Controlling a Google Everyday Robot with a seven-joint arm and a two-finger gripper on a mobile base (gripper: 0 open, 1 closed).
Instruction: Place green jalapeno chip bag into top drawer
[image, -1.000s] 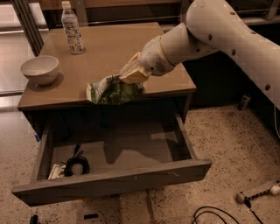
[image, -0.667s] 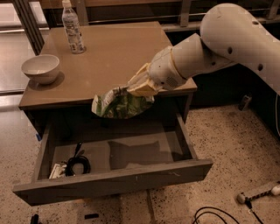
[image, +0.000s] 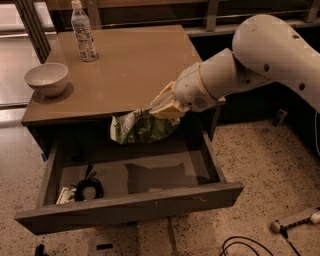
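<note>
The green jalapeno chip bag (image: 142, 128) is crumpled, green with white patches. It hangs in the air just past the table's front edge, above the open top drawer (image: 130, 204). My gripper (image: 161, 109) is shut on the bag's top edge and holds it over the drawer's middle. The drawer is pulled far out and its grey inner floor (image: 160, 175) shows below the bag.
A black cable coil (image: 88, 189) and a small white item lie in the drawer's left part. A white bowl (image: 47, 78) and a clear bottle (image: 83, 32) stand on the table (image: 130, 65). A white tool (image: 295, 220) and cables lie on the floor at right.
My gripper has carried the bag off the tabletop, forward and down, so it now hangs over the open drawer.
</note>
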